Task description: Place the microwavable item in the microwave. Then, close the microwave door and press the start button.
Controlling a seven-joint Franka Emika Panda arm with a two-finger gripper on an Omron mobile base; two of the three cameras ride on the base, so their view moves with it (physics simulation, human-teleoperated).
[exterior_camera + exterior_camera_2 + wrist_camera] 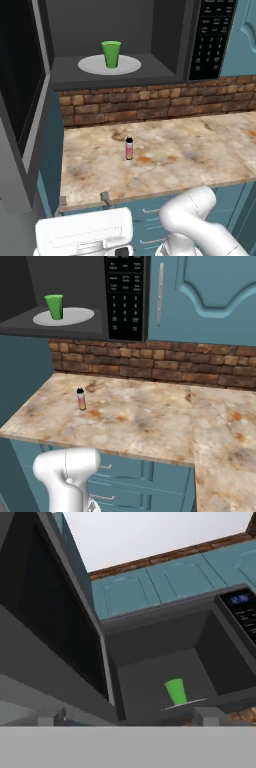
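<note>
- Cup [111, 53], green, is seen upright on turntable plate [131, 65] inside microwave [165, 30]: placement step judged done.
- Fingers [125, 717] are spread wide, nothing grasped, aimed at cavity.
- Door [22, 100] is left swung open; closing judged next.
- Pink bottle [129, 148] is left on surface [200, 150], not microwavable.

The small green cup [111, 53] stands upright on the white round plate [95, 66] inside the grey microwave [165, 35]. The microwave door [22, 95] hangs wide open on the left.
</note>
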